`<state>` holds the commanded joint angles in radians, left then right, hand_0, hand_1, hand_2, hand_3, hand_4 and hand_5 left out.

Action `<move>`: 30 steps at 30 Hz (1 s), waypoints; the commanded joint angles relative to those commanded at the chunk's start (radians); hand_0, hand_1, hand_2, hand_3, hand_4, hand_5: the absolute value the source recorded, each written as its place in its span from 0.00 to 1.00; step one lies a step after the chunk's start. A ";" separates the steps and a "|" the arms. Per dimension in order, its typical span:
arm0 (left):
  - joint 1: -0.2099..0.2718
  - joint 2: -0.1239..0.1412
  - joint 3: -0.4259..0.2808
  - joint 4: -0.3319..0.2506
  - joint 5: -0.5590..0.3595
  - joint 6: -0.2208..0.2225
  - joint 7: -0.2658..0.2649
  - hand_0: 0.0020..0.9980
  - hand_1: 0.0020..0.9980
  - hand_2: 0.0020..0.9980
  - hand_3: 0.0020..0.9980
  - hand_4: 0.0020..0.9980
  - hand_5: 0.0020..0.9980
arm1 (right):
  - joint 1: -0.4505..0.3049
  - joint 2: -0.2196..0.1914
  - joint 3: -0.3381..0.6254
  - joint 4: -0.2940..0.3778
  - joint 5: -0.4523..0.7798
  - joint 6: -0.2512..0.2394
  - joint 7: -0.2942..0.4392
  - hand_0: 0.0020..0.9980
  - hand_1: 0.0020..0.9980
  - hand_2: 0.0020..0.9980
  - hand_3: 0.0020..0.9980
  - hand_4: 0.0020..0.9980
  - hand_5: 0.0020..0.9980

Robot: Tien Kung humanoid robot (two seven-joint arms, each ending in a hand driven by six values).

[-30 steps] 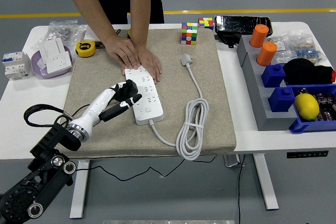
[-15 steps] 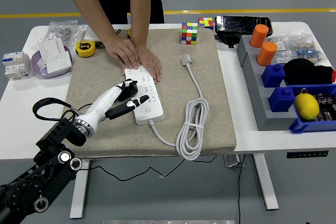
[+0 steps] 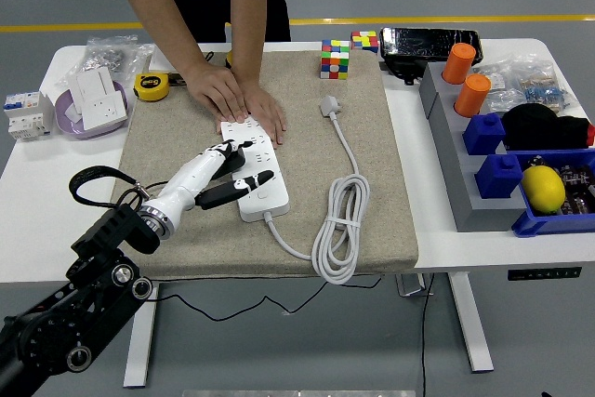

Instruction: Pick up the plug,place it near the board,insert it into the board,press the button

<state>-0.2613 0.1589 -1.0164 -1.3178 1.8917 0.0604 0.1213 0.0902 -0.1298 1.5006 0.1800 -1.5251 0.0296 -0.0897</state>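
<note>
A white power strip lies lengthwise on the tan mat. Its small button is near its front end. My left hand reaches in from the lower left and hovers over the strip's left side. Its fingers are open and hold nothing, and one black finger stretches across the strip. A person's two hands press flat on the strip's far end. My right arm is out of view.
The strip's own white plug and coiled cable lie to the right on the mat. Two puzzle cubes stand at the back. A yellow tape measure and sockets sit at the left. Blue bins and orange cups are at the right.
My left hand has moved right and slightly away from me, from beside the strip to over its left side. The person's hands have stayed on the strip.
</note>
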 joint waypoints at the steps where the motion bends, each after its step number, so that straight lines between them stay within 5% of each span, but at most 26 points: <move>1: -0.001 0.001 0.007 0.001 0.000 -0.001 0.003 1.00 1.00 0.95 0.93 1.00 1.00 | 0.000 0.000 0.000 0.000 0.000 0.000 -0.001 0.86 0.77 0.75 0.79 1.00 0.90; 30: -0.042 0.004 0.088 0.016 0.047 -0.012 0.024 1.00 1.00 0.94 0.93 1.00 1.00 | -0.003 -0.003 -0.001 0.000 -0.007 0.002 -0.001 0.86 0.76 0.75 0.78 1.00 0.90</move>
<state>-0.3030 0.1626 -0.9287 -1.3023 1.9385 0.0484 0.1450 0.0868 -0.1328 1.4995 0.1800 -1.5325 0.0311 -0.0912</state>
